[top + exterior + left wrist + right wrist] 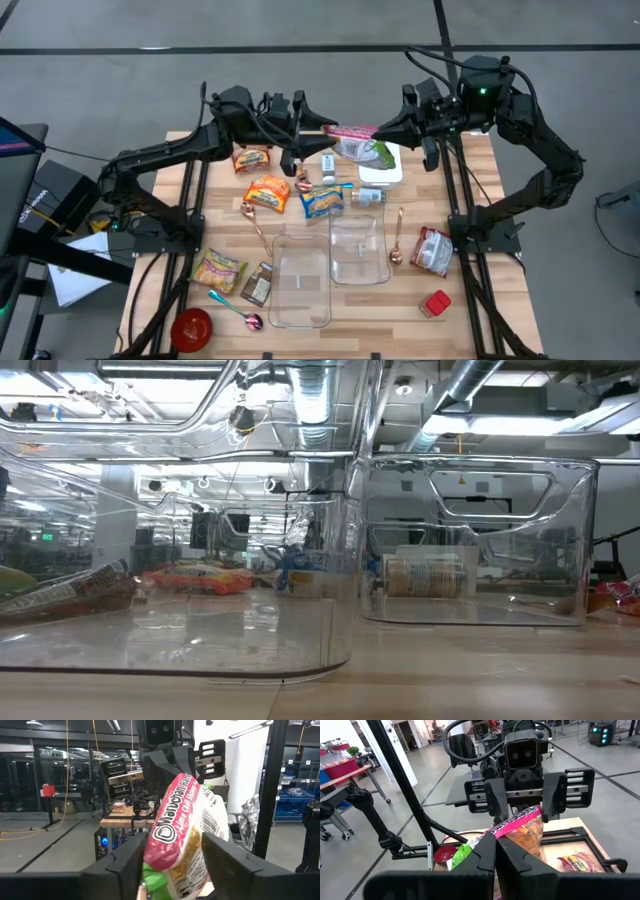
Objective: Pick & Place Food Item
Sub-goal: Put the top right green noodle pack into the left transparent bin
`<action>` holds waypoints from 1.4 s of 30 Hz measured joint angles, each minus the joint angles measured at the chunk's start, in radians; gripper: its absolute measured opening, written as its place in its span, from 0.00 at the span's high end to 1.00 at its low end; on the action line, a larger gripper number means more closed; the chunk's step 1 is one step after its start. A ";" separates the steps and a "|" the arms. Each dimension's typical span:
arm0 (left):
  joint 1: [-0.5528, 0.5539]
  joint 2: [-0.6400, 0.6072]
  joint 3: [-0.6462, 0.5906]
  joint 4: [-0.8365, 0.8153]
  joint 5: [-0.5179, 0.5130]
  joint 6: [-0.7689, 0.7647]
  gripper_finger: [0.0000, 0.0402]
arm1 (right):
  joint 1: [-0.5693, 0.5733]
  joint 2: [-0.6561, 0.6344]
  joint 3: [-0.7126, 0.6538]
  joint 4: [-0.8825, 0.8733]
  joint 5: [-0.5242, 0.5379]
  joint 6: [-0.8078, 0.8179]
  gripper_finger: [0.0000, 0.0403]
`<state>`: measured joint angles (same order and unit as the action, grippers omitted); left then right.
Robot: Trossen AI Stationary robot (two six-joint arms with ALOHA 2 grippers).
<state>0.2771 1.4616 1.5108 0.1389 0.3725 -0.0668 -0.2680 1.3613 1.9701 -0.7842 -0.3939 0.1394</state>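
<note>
High view: both arms meet above the far middle of the worktop [470,310], at about twelve o'clock. Between them hangs a pink ramen packet [351,131], lifted off the surface. The right tool [378,130] reaches in from three o'clock and grips the packet's right end. The left tool [328,126] comes from nine o'clock with its fingers on either side of the packet's left end. Under them sits a white tray [382,173]. Toward six o'clock stand two clear containers [300,275], side by side. Around them lie yellow ramen packets [267,192], a blue noodle packet [322,201], copper spoons [396,240], a red bowl [191,328] and a red block [435,303].

Low view: the two clear containers fill the picture, the nearer container [180,630] at nine o'clock, the other [480,540] at three o'clock. Packets show blurred through the walls; neither tool is visible.

Left wrist view: the pink ramen packet [182,827] stands upright between this arm's dark fingers [125,865], which flank it closely; whether they press it I cannot tell. The right tool holds the packet's far end at twelve o'clock.

Right wrist view: this tool's fingers [485,857] are together, clamped on the pink ramen packet [525,830]. The left tool [522,810] faces it, its pads spread on either side of the far end.
</note>
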 joint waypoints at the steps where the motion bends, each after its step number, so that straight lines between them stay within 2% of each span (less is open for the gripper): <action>1: 0.000 0.000 0.000 -0.002 0.000 -0.001 0.58 | 0.000 0.000 0.000 0.000 0.000 0.000 1.00; 10: 0.000 0.000 0.000 -0.004 0.000 -0.001 0.88 | -0.001 0.000 0.000 -0.001 0.000 0.000 1.00; 14: 0.000 0.000 0.000 -0.004 0.000 -0.001 0.98 | -0.001 -0.001 0.000 -0.004 0.000 0.000 1.00; 26: 0.000 0.000 0.000 -0.004 0.031 0.001 0.99 | -0.001 -0.001 0.000 -0.018 0.000 0.002 1.00; 29: 0.000 0.000 0.000 -0.004 0.035 0.001 1.00 | -0.001 -0.001 0.000 -0.017 0.000 0.002 0.97; 35: 0.000 0.000 0.000 -0.004 0.046 0.001 1.00 | -0.001 -0.001 0.000 0.001 0.002 0.007 0.83; 42: 0.000 0.000 0.000 -0.004 0.046 0.001 1.00 | -0.001 0.000 0.000 0.008 0.006 0.018 0.59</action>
<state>0.2768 1.4616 1.5108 0.1345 0.4187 -0.0654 -0.2691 1.3609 1.9697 -0.7761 -0.3876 0.1574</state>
